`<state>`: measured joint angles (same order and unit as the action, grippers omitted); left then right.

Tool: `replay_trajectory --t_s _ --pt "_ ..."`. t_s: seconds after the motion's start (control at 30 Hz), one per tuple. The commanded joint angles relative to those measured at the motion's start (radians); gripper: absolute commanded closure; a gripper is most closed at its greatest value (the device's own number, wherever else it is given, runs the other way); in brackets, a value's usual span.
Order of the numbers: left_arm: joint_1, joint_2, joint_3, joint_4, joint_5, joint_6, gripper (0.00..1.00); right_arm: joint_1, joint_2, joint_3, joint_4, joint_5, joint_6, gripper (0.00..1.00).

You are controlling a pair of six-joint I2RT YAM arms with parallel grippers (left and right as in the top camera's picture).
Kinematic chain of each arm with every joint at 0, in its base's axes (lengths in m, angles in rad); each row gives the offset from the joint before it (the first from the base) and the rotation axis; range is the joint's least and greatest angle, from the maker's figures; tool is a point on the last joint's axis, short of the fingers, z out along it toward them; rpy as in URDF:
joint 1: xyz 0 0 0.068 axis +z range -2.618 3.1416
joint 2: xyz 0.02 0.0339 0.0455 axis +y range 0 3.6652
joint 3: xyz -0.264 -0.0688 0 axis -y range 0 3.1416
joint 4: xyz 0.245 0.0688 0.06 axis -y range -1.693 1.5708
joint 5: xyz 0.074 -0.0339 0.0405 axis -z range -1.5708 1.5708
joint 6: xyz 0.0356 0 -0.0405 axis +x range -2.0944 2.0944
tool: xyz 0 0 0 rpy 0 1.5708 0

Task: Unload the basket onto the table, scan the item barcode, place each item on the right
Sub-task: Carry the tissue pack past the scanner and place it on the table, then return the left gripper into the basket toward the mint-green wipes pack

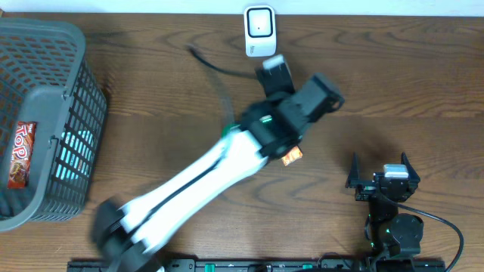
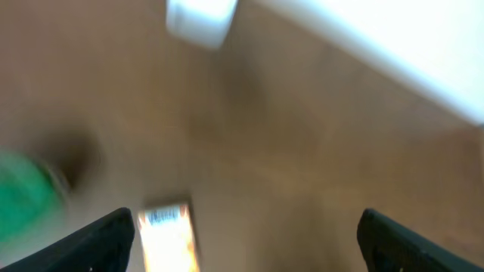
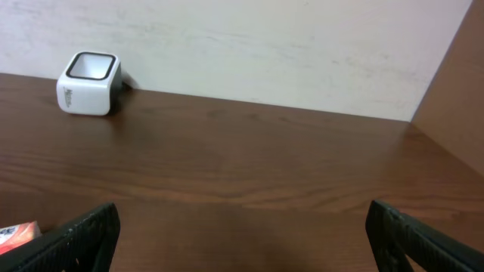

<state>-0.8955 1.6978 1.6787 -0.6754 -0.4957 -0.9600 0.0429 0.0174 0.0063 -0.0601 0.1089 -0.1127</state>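
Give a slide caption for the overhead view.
Left arm stretched toward the white scanner, left gripper open near a small orange packet; right gripper open, idle.

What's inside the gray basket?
A red snack pack lies inside the basket. A light blue thing shows through the mesh side, but the wall hides what it is.

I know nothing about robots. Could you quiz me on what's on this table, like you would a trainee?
1. What lies in the grey basket?
2. True or false: the left gripper is clamped on the orange packet.
3. Where is the white scanner? A at the far edge of the table; B in the basket; C between the left gripper's jaws.
Key: 1 a red snack bar; 2 false, its jaws are open and hold nothing; 3 A.
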Motion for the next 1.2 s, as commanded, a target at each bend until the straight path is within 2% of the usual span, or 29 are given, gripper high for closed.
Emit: replay_trajectory --t_s 0.0,0.07,0.13,0.23,0.4,0.5,0.63,0.73,0.93,1.17 --pt "0.022 -0.176 0.022 0.059 -0.52 0.489 0.03 -0.01 -0.004 -0.001 -0.003 0.009 0.011 0.01" --pt "0.068 -0.266 0.022 0.159 -0.658 0.667 0.03 -0.01 -0.004 -0.001 -0.003 0.009 0.011 0.01" --pt "0.149 -0.34 0.022 0.24 -0.675 0.796 0.02 -0.01 -0.004 -0.001 -0.003 0.009 0.011 0.01" --pt "0.345 -0.436 0.022 0.269 -0.66 0.824 0.03 -0.01 -0.004 -0.001 -0.003 0.009 0.011 0.01" --pt "0.735 -0.517 0.022 0.146 -0.529 0.695 0.03 -0.01 -0.004 -0.001 -0.003 0.009 0.011 0.01" --pt "0.964 -0.515 0.021 -0.021 -0.332 0.545 0.02 -0.01 -0.004 -0.001 -0.003 0.009 0.011 0.01" --pt "1.23 -0.446 0.021 -0.226 -0.051 0.289 0.02 -0.01 -0.004 -0.001 -0.003 0.009 0.011 0.01" --pt "1.38 -0.369 0.021 -0.316 0.119 0.186 0.02 -0.01 -0.004 -0.001 -0.003 0.009 0.011 0.01" --pt "1.557 -0.211 0.012 -0.42 0.349 0.184 0.02 -0.01 -0.004 -0.001 -0.003 0.009 0.011 0.01" --pt "1.58 -0.083 -0.127 -0.362 0.378 0.188 0.02 -0.01 -0.004 -0.001 -0.003 0.009 0.011 0.01"
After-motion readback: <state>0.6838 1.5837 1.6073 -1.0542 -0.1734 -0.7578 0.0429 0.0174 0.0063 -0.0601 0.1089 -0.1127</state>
